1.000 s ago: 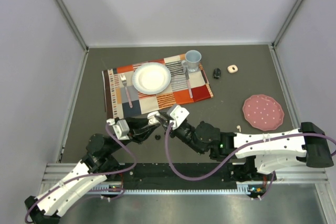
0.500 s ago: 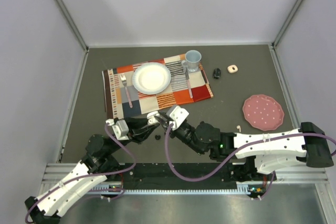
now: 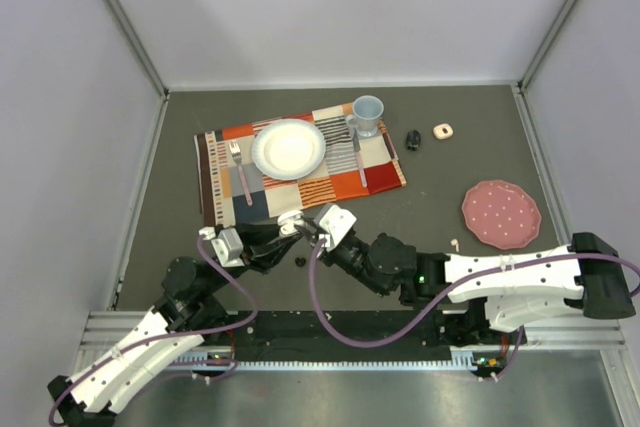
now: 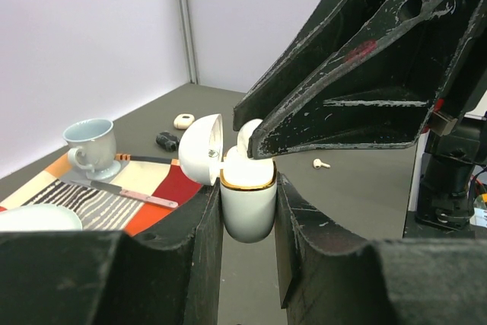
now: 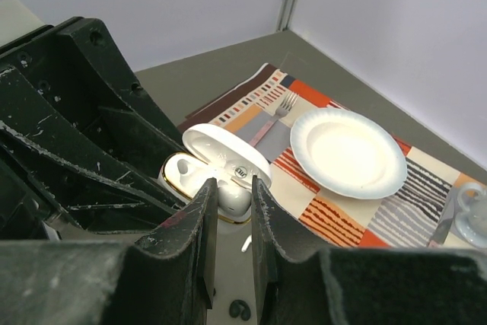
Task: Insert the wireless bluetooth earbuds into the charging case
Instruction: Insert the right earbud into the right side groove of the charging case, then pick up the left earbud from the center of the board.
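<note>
My left gripper [image 4: 248, 215] is shut on a white charging case [image 4: 248, 203] with a gold rim, held upright above the table with its lid [image 4: 199, 150] open. My right gripper [image 5: 230, 197] is shut on a white earbud [image 5: 234, 195] and holds it at the case's open top [image 5: 183, 173]. The earbud also shows in the left wrist view [image 4: 247, 133], under the right fingers [image 4: 342, 112]. From above, both grippers meet at the case [image 3: 292, 219]. A black earbud [image 3: 300, 261] lies on the table below them. Another white earbud [image 5: 246, 244] lies under the right gripper, and one more [image 3: 455, 243] lies to the right.
A patterned placemat [image 3: 375, 175] carries a white plate [image 3: 289, 148], a fork [image 3: 240, 169], a knife [image 3: 357, 155] and a blue cup [image 3: 367, 115]. A black item [image 3: 413, 139] and a small beige item [image 3: 443, 130] lie beyond it. A pink plate [image 3: 500, 214] sits at the right.
Both grippers have shifted very slightly to the left together. The case and the earbud stay gripped.
</note>
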Tool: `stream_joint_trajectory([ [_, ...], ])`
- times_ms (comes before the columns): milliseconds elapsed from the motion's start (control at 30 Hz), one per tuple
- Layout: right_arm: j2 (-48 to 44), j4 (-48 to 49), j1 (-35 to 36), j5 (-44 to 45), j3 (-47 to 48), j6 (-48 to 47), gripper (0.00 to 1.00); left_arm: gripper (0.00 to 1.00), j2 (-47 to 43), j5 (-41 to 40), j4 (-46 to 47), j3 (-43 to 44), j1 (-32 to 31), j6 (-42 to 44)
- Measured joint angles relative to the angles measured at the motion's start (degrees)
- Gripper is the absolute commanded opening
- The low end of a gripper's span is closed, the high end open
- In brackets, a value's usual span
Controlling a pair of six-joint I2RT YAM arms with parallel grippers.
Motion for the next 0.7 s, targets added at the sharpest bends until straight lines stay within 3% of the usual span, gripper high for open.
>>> stream_joint_trajectory([
  [67, 0.0, 0.0, 0.0, 0.1, 0.0, 0.3, 0.22, 0.0, 0.0, 0.0, 0.0, 0.0, 0.0, 0.0],
  [167, 0.0, 0.0, 0.0, 0.3, 0.1, 0.7, 0.5, 0.0, 0.0, 0.1, 0.0, 0.0, 0.0, 0.0],
  [233, 0.0, 0.0, 0.1, 0.9, 0.3, 1.2, 0.61, 0.0, 0.0, 0.1, -0.3, 0.0, 0.0, 0.3],
  [267, 0.0, -0.1, 0.2, 1.2, 0.6, 1.5, 0.72, 0.0, 0.0, 0.0, -0.4, 0.0, 0.0, 0.4],
  [367, 0.0, -0.8, 0.6, 1.8, 1.0, 2.4, 0.86, 0.0, -0.1, -0.3, 0.0, 0.1, 0.0, 0.7],
  [700, -7.8, -3.0, -0.1, 2.6, 1.4, 6.7, 0.99, 0.0, -2.2, -1.6, 0.1, 0.2, 0.0, 1.3],
])
